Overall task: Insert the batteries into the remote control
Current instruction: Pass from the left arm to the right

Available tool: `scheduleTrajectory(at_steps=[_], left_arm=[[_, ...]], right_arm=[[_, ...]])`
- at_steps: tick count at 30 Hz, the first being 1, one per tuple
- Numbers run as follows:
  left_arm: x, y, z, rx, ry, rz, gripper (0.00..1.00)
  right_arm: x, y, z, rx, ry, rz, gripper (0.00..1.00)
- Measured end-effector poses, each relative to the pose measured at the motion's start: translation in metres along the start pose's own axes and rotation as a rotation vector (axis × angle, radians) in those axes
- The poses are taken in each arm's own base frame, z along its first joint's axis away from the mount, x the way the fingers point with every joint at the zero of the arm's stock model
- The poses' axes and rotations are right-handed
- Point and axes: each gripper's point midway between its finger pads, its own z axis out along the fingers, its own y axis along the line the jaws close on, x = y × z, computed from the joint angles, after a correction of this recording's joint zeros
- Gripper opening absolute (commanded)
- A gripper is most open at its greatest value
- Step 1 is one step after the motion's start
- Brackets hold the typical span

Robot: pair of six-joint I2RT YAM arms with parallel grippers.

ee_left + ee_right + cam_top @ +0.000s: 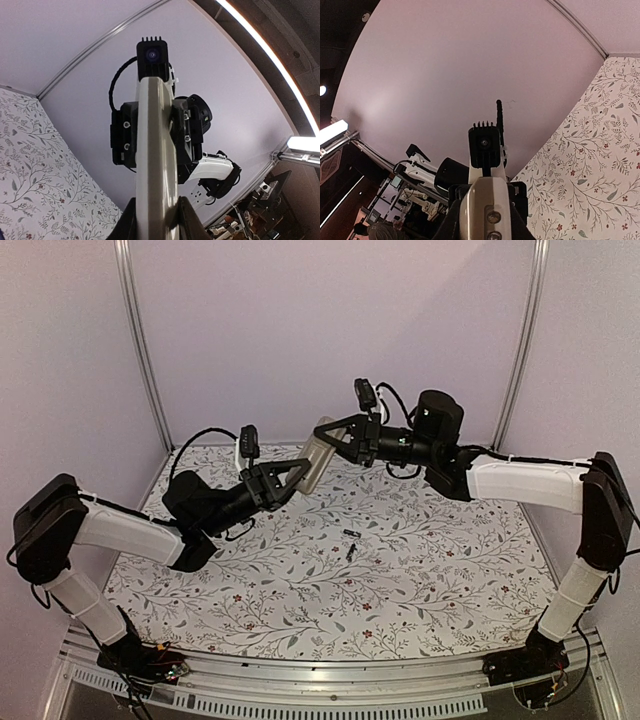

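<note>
The remote control (318, 456), a slim tan-grey bar, hangs in the air between both arms above the back of the table. My left gripper (301, 474) is shut on its lower end and my right gripper (327, 435) is shut on its upper end. The left wrist view shows the remote control (155, 150) running up from my left gripper (157, 217) to the right one. Seen from the right wrist, my right gripper (485, 222) has its jaws pressed on both sides of the remote control (487, 200). Two small dark batteries (350, 533) (351, 552) lie apart on the cloth mid-table.
A floral cloth (430, 570) covers the table. Metal frame posts (140, 340) (522, 335) stand at the back corners against pale walls. A metal rail (330, 680) runs along the near edge between the arm bases.
</note>
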Motion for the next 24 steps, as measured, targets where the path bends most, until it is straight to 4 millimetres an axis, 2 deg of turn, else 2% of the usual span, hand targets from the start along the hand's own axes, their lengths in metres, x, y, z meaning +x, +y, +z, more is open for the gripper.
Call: scheduleTrajectory(at_steps=[2, 5, 10, 12, 18, 20, 24], left_arm=[[0.0, -0.001, 0.001, 0.005, 0.0, -0.019, 0.04], [0.001, -0.001, 0.001, 0.003, 0.007, -0.022, 0.23], [0.004, -0.003, -0.001, -0.033, 0.053, 0.046, 0.51], [0.003, -0.005, -0.005, -0.062, 0.078, 0.093, 0.57], [-0.013, -0.021, -0.019, -0.17, 0.144, 0.332, 0.61], [-0.017, -0.031, -0.02, -0.196, 0.198, 0.462, 0.68], [-0.009, -0.048, -0.023, -0.206, 0.348, 0.72, 0.67]], right_arm=[[-0.001, 0.0, 0.0, -0.001, -0.002, -0.03, 0.08], [-0.003, -0.001, -0.002, 0.0, -0.003, -0.044, 0.01], [0.003, -0.009, -0.008, 0.01, 0.016, 0.0, 0.0], [0.007, -0.013, -0.014, 0.018, 0.026, 0.024, 0.0], [0.023, -0.028, -0.035, 0.08, 0.075, 0.098, 0.0], [0.031, -0.033, -0.039, 0.108, 0.1, 0.119, 0.0], [0.047, -0.04, -0.047, 0.161, 0.162, 0.148, 0.0]])
